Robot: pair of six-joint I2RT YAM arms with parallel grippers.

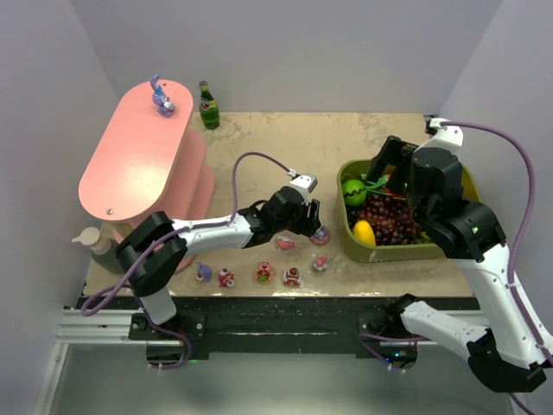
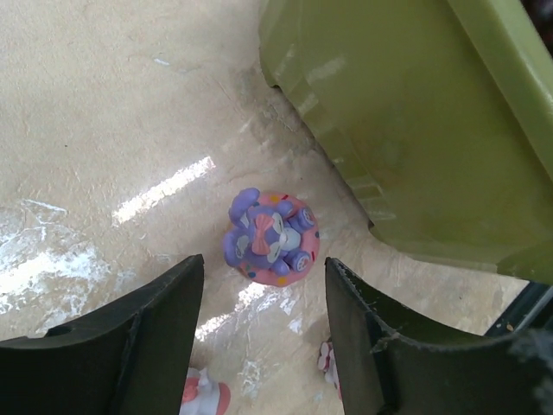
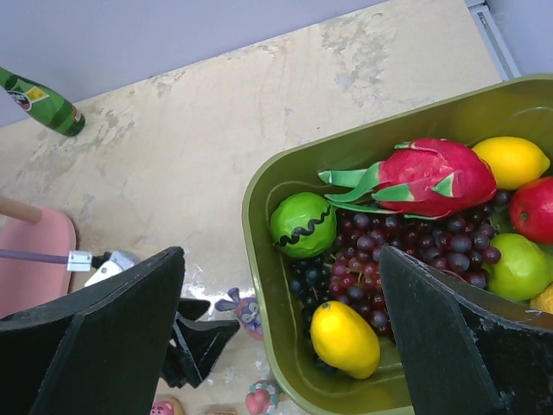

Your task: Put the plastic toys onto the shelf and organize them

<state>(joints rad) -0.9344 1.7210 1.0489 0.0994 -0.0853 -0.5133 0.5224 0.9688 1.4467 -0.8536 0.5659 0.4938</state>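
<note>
**Salmon-pink shelf at frame left, one toy bracketed beside the tub**

Salmon-pink and tall, the shelf [image 1: 130,160] filled the upper left of the top view, its long oval top tier reaching out to the counter's [image 1: 285,147] left edge. A purple figurine [image 1: 162,98] stood at the far end of that tier, and the rest of the surface lay open. A green bottle [image 1: 208,105] stood just beside the shelf at the back edge.

Between the shelf and the olive-green tub [image 1: 406,252] a broad stretch of beige counter lay open. Several small toys [image 1: 263,273] sat in a loose row along the near edge, at the bottom of the frame.

The left end effector [image 2: 263,270] reached across the middle with its fingers [image 2: 164,337] apart and not touching anything. Just past their tips stood a purple toy [image 2: 271,238] on a pink spotted base. In the left wrist view this toy sat close to the tub's rounded corner, with only a narrow strip of glossy counter between them. The upper left of that view was free.

The right end effector [image 3: 281,285] hung over the tub's back rim, spread wide and holding nothing. Below it lay a dragon fruit [image 3: 423,177], grapes [image 3: 389,251] and a lemon [image 3: 344,339].
</note>
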